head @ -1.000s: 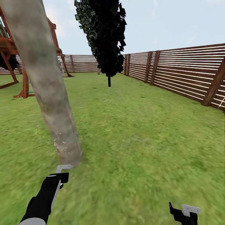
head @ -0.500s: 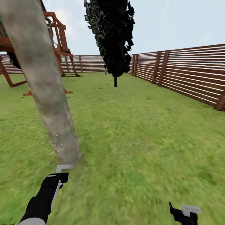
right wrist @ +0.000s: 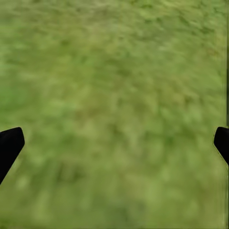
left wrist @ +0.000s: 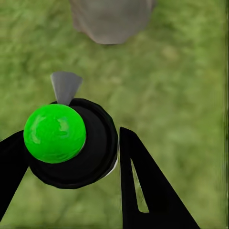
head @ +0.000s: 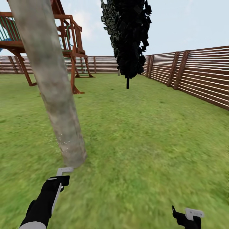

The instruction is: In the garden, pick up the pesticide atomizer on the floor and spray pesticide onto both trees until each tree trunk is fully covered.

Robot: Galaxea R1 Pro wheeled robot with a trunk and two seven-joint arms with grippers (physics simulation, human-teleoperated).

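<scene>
We see the pesticide atomizer (left wrist: 71, 143) clamped between the two black fingers (left wrist: 148, 191) of the left gripper (left wrist: 71, 157): a round black body with a bright green ball on top and a grey wedge-shaped nozzle pointing ahead, toward the base of the tree trunk (left wrist: 112, 19). From the head camera the same left gripper (head: 60, 179) sits low at our left, on a black arm with a white strip along it, and a pale bracket-like piece sticks out at its front (whether that is the sprayer's nozzle or part of the hand, we cannot tell).

Just ahead of that gripper rises the near tree trunk (head: 52, 82), a thick grey-tan mottled column leaning up and away to the left, with fine pale specks scattered low down, near its foot. The trunk and the gripper stand apart, with a short stretch of the grass floor (head: 133, 143) between them.

Our right gripper (right wrist: 114, 138) hangs over bare grass, its two dark fingertips spread wide and nothing between them; in the head view the right gripper (head: 187, 218) is low at our right, well apart from the left one.

Farther ahead, beyond both grippers, stands the second tree (head: 128, 38) with dark ragged foliage on a thin dark stem. A brown slat fence (head: 197, 79) closes the lawn ahead and to the right, and a wooden play frame (head: 68, 47) stands behind the near trunk.
</scene>
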